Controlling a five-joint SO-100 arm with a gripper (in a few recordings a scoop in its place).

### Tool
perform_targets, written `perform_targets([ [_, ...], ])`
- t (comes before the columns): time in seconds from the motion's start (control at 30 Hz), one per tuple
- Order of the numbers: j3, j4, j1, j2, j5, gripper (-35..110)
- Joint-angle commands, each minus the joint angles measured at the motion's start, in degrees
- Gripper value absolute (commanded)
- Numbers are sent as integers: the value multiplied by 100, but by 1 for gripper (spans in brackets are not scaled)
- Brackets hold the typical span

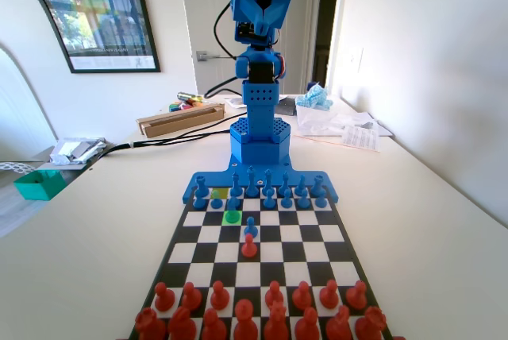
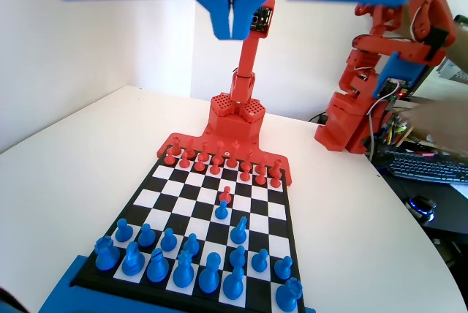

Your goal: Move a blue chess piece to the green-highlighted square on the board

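Observation:
The board (image 1: 341, 233) lies lengthwise in front of the blue arm (image 1: 260, 6), which is folded up high above its base. In the wrist view my gripper (image 2: 231, 17) hangs well above the board, its jaws pressed together with only a thin slit and nothing held. The lime-green square (image 1: 232, 217) sits one row ahead of the blue pawn row. A blue piece (image 1: 233, 203) (image 2: 239, 231) stands at that square; whether its base is fully on it I cannot tell. A duller olive square (image 1: 220, 193) lies just behind and to the left.
A blue pawn (image 1: 251, 229) stands mid-board, face to face with a red pawn (image 1: 249, 246). Blue pieces fill the rows near the arm's base and red pieces (image 1: 246, 308) the near rows. Beyond the board are a cardboard box (image 1: 181, 119), papers (image 1: 341, 125) and a green tray (image 1: 40, 183).

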Motion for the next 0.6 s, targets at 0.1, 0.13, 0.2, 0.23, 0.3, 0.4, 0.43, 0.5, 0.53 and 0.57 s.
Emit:
perform_targets([
  [0.1,9,-18,26,18,-18,2],
  [0.13,9,-18,26,18,-18,2],
  [0.2,9,-18,26,18,-18,2],
  [0.23,9,-18,26,18,-18,2],
  [0.3,9,-18,26,18,-18,2],
  [0.4,9,-18,26,18,-18,2],
  [0.43,9,-18,26,18,-18,2],
  [0.5,9,-18,26,18,-18,2],
  [0.53,9,-18,26,18,-18,2],
  [0.57,9,-18,26,18,-18,2],
])
